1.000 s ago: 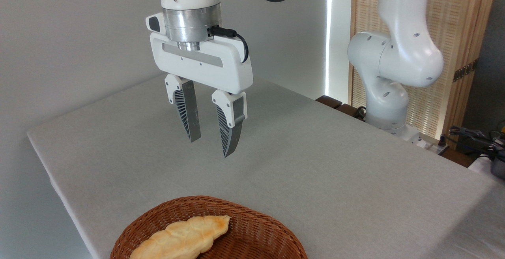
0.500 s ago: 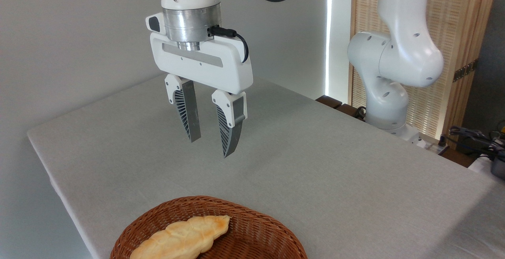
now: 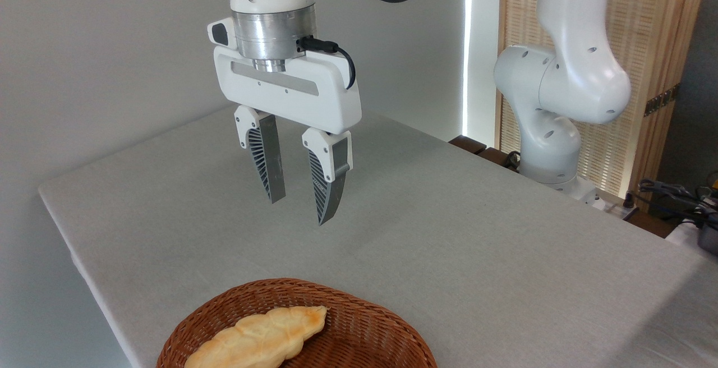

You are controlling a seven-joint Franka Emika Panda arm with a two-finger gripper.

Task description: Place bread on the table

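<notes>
You had the gripper point(image 3: 298, 211) empty, jaws wide apart, above the table point(image 3: 477, 244); braided bread point(image 3: 261, 337) lay below-front in wicker basket point(image 3: 364, 329), long axis diagonal.

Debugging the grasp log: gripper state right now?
Gripper: open, jaws apart and empty, hanging above the table. Bread lies untouched in the basket.
</notes>
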